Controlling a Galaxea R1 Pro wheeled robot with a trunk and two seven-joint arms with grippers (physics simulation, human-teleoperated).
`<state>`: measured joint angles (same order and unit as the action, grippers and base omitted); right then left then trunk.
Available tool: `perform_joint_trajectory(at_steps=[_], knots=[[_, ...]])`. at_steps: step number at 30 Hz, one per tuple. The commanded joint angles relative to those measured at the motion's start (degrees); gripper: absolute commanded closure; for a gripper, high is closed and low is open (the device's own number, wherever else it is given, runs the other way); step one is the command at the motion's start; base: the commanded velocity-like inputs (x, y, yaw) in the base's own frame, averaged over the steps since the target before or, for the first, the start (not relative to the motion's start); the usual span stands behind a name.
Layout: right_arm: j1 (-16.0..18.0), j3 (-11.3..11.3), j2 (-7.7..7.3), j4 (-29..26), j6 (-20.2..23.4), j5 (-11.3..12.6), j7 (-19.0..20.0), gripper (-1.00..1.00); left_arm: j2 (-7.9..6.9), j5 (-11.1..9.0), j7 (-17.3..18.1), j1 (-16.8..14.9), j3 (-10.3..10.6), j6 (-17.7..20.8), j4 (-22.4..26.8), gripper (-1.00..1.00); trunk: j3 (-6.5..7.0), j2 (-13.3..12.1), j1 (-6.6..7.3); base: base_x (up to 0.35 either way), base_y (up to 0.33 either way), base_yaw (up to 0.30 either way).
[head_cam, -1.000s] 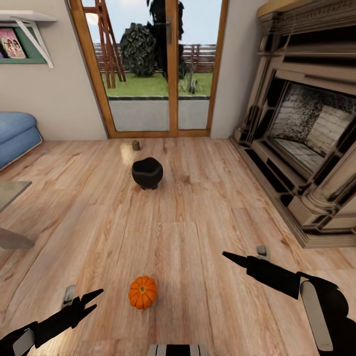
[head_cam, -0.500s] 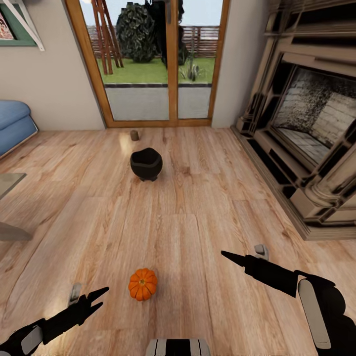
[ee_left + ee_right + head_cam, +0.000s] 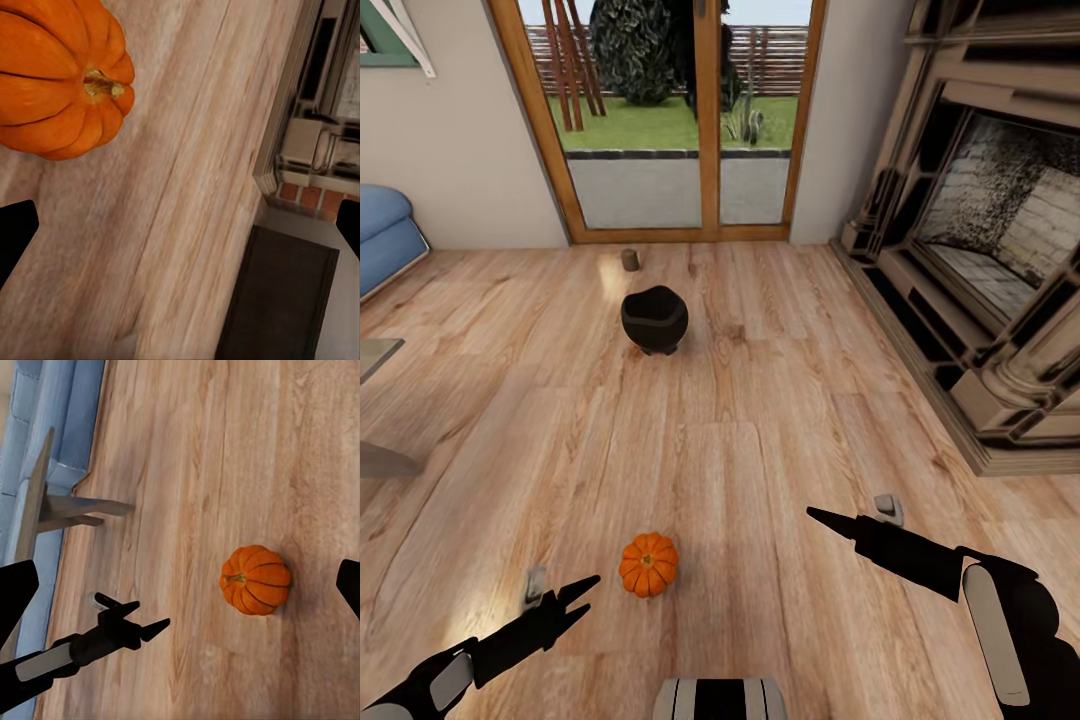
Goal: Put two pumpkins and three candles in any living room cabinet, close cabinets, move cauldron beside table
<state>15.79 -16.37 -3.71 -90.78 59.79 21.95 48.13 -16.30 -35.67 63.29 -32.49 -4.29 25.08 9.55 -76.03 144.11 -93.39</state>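
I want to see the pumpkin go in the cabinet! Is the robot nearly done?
Not nearly. Nothing looks done: the pumpkin, the cauldron and one candle sit on the floor. Both claws are open and empty; the left claw reaches toward the pumpkin. All the stowing is left.

Ahead of our left gripper's (image 3: 588,590) parted fingers lies bare floor (image 3: 760,400), then the pumpkin (image 3: 649,564), just off the tips toward the right arm. A candle (image 3: 535,585) stands far off by the glass door. Between both sets of fingertips, boards lie open. Far ahead the cauldron (image 3: 654,319) blocks the middle.
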Motion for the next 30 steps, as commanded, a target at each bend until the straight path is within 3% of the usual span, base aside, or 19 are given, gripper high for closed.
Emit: perform_joint_trajectory(at_steps=[1, 21, 30], knots=[[0.02, -0.06, 0.01, -0.01, 0.21, -0.24, 0.39, -1.00, 0.02, 0.25, 0.19, 0.00, -0.42, 0.59, 0.01, -1.00, -0.04, 0.01, 0.01, 0.000, 0.000, 0.000], [-0.02, -0.06, 0.01, -0.01, 0.21, -0.22, 0.56, -1.00, 0.04, 0.22, 0.34, 0.14, -0.54, 0.47, 0.03, -1.00, -0.04, 0.01, 0.01, 0.079, 0.014, 0.000], [-0.02, -0.06, 0.01, -0.01, 0.21, -0.18, 0.55, -1.00, 0.04, 0.17, 0.27, 0.14, -0.83, 0.47, -0.05, -1.00, -0.04, 0.01, 0.01, 0.023, 0.173, 0.000]])
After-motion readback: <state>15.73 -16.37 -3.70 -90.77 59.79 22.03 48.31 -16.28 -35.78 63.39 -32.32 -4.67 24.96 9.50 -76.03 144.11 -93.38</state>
